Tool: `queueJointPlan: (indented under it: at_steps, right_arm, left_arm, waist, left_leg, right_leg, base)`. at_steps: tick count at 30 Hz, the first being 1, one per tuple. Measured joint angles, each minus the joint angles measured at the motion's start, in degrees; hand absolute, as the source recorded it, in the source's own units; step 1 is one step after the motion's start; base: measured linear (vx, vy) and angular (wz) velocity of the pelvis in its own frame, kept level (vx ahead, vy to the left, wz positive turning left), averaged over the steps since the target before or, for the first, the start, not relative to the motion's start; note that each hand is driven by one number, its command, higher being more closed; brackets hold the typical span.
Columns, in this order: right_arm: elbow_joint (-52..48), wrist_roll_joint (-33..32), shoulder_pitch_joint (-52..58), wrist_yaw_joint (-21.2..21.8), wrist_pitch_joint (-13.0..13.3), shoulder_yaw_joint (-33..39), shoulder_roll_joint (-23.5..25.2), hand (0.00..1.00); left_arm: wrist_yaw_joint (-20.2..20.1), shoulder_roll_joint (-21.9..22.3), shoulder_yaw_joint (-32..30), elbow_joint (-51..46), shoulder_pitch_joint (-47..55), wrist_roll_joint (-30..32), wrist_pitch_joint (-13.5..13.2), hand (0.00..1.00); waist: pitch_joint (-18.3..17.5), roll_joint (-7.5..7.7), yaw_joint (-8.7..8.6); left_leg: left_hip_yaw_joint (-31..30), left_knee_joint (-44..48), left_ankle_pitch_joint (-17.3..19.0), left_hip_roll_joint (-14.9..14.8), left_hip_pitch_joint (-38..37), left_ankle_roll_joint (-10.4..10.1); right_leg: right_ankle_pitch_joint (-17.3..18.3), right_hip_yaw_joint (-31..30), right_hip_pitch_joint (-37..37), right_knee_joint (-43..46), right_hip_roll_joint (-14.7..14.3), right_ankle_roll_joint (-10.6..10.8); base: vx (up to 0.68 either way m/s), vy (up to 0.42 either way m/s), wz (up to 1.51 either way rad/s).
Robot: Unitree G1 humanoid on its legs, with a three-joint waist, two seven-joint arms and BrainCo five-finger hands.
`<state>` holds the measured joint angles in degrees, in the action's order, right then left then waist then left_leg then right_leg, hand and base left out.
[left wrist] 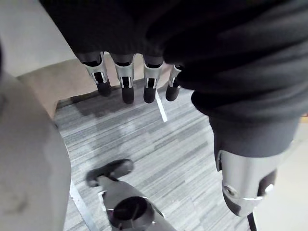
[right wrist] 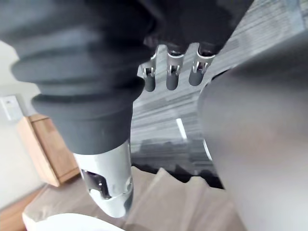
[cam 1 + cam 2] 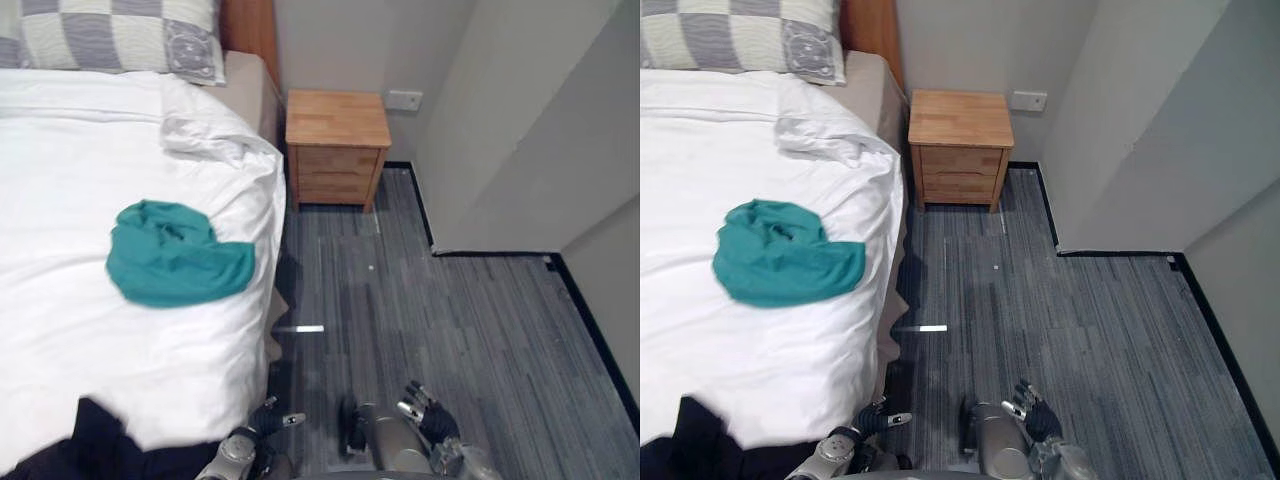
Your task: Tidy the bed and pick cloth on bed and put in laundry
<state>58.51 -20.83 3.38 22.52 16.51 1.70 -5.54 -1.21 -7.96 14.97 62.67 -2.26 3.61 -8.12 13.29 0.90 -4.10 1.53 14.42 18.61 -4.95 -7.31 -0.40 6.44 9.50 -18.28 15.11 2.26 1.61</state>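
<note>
A teal cloth (image 3: 175,253) lies crumpled on the white bed (image 3: 90,150), close to its right edge. A dark cloth (image 3: 88,447) lies over the bed's near corner. Both hands hang low beside the bed, above the grey floor and well short of the teal cloth. My left hand (image 3: 268,417) is next to the bed's near corner, its fingers (image 1: 126,81) straight and holding nothing. My right hand (image 3: 428,414) is further right, and its fingers (image 2: 173,73) are also relaxed and empty.
A checked pillow (image 3: 110,35) sits at the head of the bed, and the white cover is rumpled (image 3: 212,135) near the far right corner. A wooden nightstand (image 3: 336,145) stands against the wall right of the bed. Grey walls close in the floor (image 3: 450,330) on the right.
</note>
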Motion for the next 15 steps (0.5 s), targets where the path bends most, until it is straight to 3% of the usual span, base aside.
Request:
queueJointPlan:
  at_steps: [2,3,5,6,8,9,10,11,13,14,15]
  right_arm:
    - [-0.73,0.85,-0.58,-0.78,0.07,0.17,-0.38,0.0]
    - [-0.87,1.28,-1.24,-1.62,-0.23,0.26,-0.64,0.0]
    - [-0.91,1.76,-1.88,-2.45,-0.93,0.08,-1.71,0.0]
    - [-0.83,2.71,-2.01,-2.55,-1.41,-0.69,-2.83,0.0]
    - [0.76,5.02,-2.68,-2.51,-1.85,-2.42,-3.85,0.0]
    - [1.57,5.97,-2.58,-2.44,-1.87,-2.45,-3.76,0.0]
    - [2.15,6.44,-2.42,-2.36,-1.82,-2.74,-3.77,0.0]
    - [2.16,6.46,-2.52,-2.25,-1.76,-2.81,-3.77,0.0]
    - [1.95,6.46,-3.74,-2.03,-1.5,-2.98,-3.69,0.0]
    - [1.95,6.7,-3.76,-1.97,-1.43,-3.22,-3.63,0.0]
    - [1.94,7.15,-3.45,-1.88,-1.37,-3.4,-3.44,0.0]
  left_arm:
    - [0.21,-0.38,-1.82,0.39,0.4,-0.2,0.03,0.0]
    - [0.42,-0.39,-2.13,0.36,0.52,-0.28,-0.11,0.0]
    - [0.69,0.27,-2.24,0.26,-0.03,-0.68,-1.07,0.0]
    - [0.61,1.31,-3.83,0.3,0.33,-0.69,-1.28,0.0]
    - [0.49,1.51,-6.43,-0.15,1.46,-0.95,-1.78,0.0]
    - [0.54,1.43,-8.01,-0.52,1.26,-0.75,-2.13,0.0]
    - [0.55,1.55,-8.51,-1.7,1.41,-0.82,-2.57,0.0]
    - [0.46,1.61,-8.73,-2.31,1.65,-1.14,-3.31,0.0]
    - [0.54,2.35,-9.18,-3.6,2.3,-2.3,-5.03,0.0]
    - [0.7,2.58,-9.09,-3.61,2.37,-2.86,-5.36,0.0]
    - [1.38,2.98,-8.89,-3.59,2.46,-3.12,-5.75,0.0]
  waist:
    - [0.07,-1.19,0.01]
    - [-0.59,-1.93,-0.12]
    - [-0.46,-3.74,-0.14]
    - [-0.22,-6.09,-0.05]
    - [0.15,-7.06,0.53]
    - [0.49,-6.4,1.31]
    - [0.8,-4.92,2.16]
    - [0.77,-4.8,2.8]
    - [0.67,-4.7,3.55]
    - [0.67,-4.71,3.63]
    - [0.67,-4.71,3.56]
  left_leg:
    - [2.15,0.56,3.21,-2.14,-3.32,-1.57]
    - [3.76,5.03,2.7,-3.15,-2.6,-2.27]
    - [4.59,19.3,-0.84,-5.4,3.73,-3.59]
    - [3.87,34.58,-6.69,-8.88,10.4,-4.38]
    - [2.68,47.09,-5.98,-11.15,14.74,-3.42]
    - [2.38,48.32,-5.18,-10.44,16.24,-2.68]
    - [2.87,44.67,-4.7,-7.98,18.19,-1.92]
    - [3.03,40.75,-4.6,-6.49,19.22,-1.92]
    - [4.8,21.66,-4.96,-1.36,22.01,-3.07]
    - [7.19,15.12,-6.17,-0.51,22.31,-4.22]
    - [13.25,7.33,-9.13,0.05,22.52,-4.08]
  right_leg:
    - [-6.83,2.29,-0.06,1.66,-0.15,-0.7]
    - [-4.57,3.25,-1.68,5.99,-0.42,-3.87]
    - [-2.1,3.12,-0.8,6.39,-1.87,-4.37]
    - [-1.27,2.76,3.13,3.42,-5.01,-5.08]
    - [-0.57,1.51,10.65,-0.93,-8.04,-5.91]
    - [-0.01,0.82,14.82,-2.89,-8.21,-5.65]
    - [0.22,-0.53,19.0,-5.25,-7.92,-5.39]
    - [0.35,-1.33,20.37,-6.52,-7.65,-5.21]
    - [1.09,-4.14,23.48,-9.64,-6.23,-4.91]
    - [1.41,-4.15,24.49,-10.56,-5.75,-4.55]
    - [1.81,-3.8,26.42,-12.42,-5.04,-4.1]
  base:
    - [0.53,-0.217,-0.57]
    - [0.55,-0.244,-0.47]
    - [0.46,-0.212,-0.26]
    - [0.52,-0.186,-0.23]
    - [0.55,-0.126,-0.29]
    - [0.53,-0.11,-0.38]
    - [0.4,-0.089,-0.37]
    - [0.44,-0.074,-0.59]
    - [0.5,0.036,-0.63]
    - [0.55,0.112,-0.31]
    - [0.54,0.13,0.03]
